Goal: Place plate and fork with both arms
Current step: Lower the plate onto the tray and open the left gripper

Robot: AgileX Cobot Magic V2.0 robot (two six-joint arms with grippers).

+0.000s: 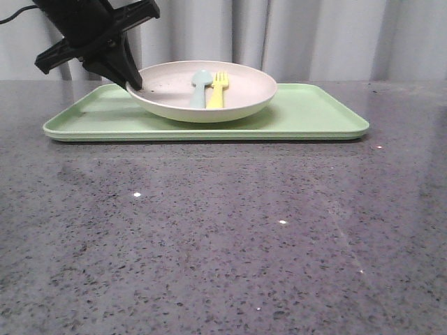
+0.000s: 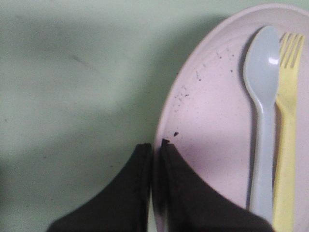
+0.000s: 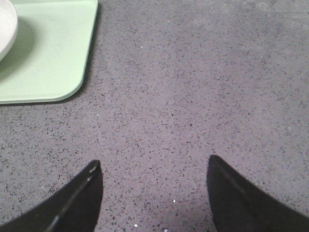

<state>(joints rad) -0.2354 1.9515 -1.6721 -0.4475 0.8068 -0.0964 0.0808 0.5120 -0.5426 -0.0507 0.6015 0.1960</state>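
A cream plate (image 1: 241, 89) is held just above a light-green tray (image 1: 314, 115) at the back of the table. A yellow fork (image 1: 218, 88) lies in the plate beside a pale blue-grey spoon (image 1: 200, 85). My left gripper (image 1: 133, 80) is shut on the plate's left rim, one finger inside, one outside. In the left wrist view the gripper (image 2: 154, 146) pinches the plate (image 2: 212, 111) rim, with the fork (image 2: 286, 121) and spoon (image 2: 263, 96) lying side by side. My right gripper (image 3: 153, 166) is open and empty over bare table; it is not in the front view.
The grey speckled table (image 1: 223, 237) stretches in front of the tray. In the right wrist view a tray corner (image 3: 53, 58) and a sliver of the plate (image 3: 7, 24) show, well away from the open fingers. A grey curtain hangs behind.
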